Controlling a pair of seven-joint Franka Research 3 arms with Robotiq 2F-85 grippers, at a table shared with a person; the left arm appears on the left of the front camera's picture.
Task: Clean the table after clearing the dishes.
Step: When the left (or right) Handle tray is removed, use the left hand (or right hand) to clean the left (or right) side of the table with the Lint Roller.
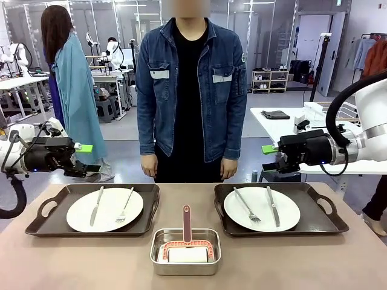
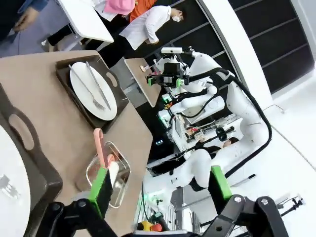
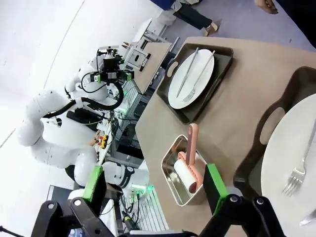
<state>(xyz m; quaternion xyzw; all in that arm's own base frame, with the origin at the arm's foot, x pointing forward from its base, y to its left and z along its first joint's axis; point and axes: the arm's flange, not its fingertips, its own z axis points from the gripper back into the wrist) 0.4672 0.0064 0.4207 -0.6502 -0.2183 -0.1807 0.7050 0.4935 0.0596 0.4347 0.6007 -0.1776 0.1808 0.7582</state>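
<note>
On the tan table [image 1: 302, 260] lie two dark trays, each with a white plate, knife and fork: the left plate [image 1: 104, 209] and the right plate [image 1: 261, 208]. My left gripper [image 1: 89, 158] hovers open above and behind the left tray [image 1: 36, 225], holding nothing. Opposite it, my right gripper [image 1: 269, 160] hangs open behind the right tray [image 1: 338, 223], also holding nothing. The left wrist view looks past its spread green fingers [image 2: 98, 185] to the right plate [image 2: 93, 91]. The right wrist view sees the left plate [image 3: 191, 79] beyond its own fingers [image 3: 215, 181].
A steel pan [image 1: 185, 251] with a pink-handled roller [image 1: 186, 222] sits at the table's front middle, between the trays. A person in a denim jacket [image 1: 187, 84] stands at the far edge, hands at their sides. A white table [image 1: 284, 124] stands behind on the right.
</note>
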